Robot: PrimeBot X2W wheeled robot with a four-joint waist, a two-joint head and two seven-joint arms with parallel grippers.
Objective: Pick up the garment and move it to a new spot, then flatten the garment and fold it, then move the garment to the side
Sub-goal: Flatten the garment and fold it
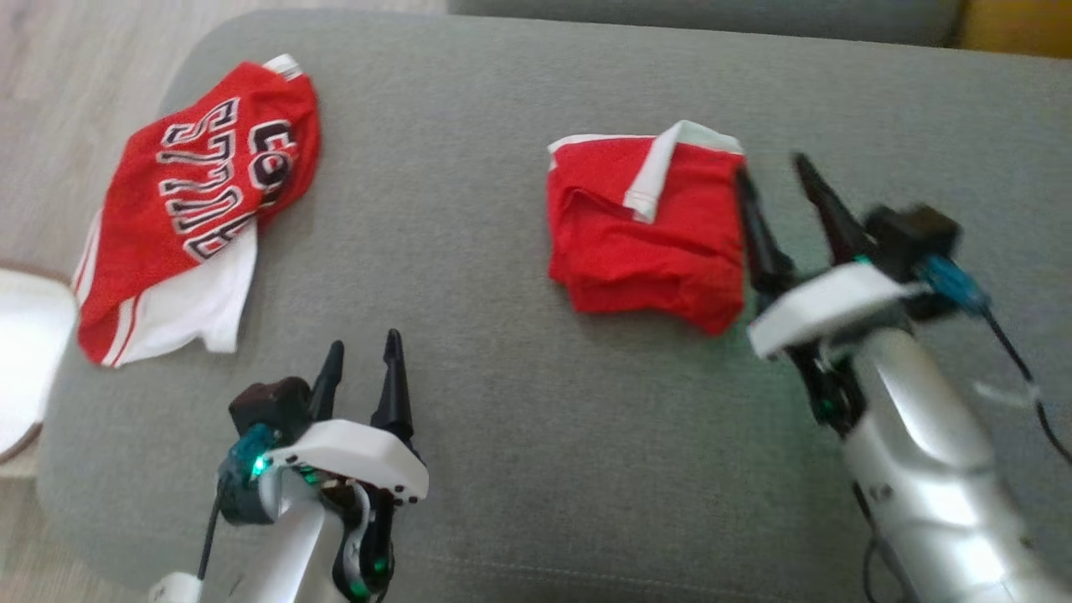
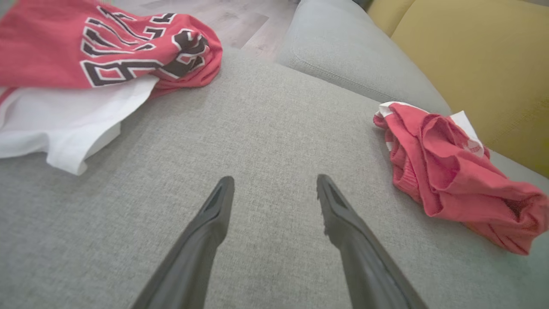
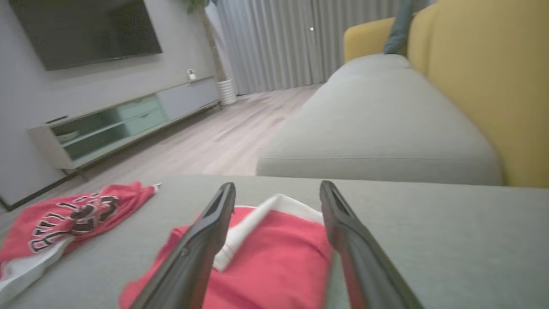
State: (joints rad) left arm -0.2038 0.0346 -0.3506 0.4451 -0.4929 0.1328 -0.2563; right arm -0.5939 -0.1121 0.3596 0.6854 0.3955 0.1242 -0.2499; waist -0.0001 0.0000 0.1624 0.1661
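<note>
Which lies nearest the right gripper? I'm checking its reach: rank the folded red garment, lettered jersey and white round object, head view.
1. folded red garment, right beside the right gripper, on its left.
2. lettered jersey, across the cushion, far left.
3. white round object, at the left edge, beyond the cushion.

Three cameras on one grey cushion (image 1: 519,402)
From the head we looked steeply down from above. Our left wrist camera sat low, facing along the cushion with the yellow backrest (image 2: 484,64) on its right. The right wrist camera skimmed closest, facing the television (image 3: 85,30). All three shared the folded red garment (image 1: 645,234) and the lettered jersey (image 1: 197,193).
</note>
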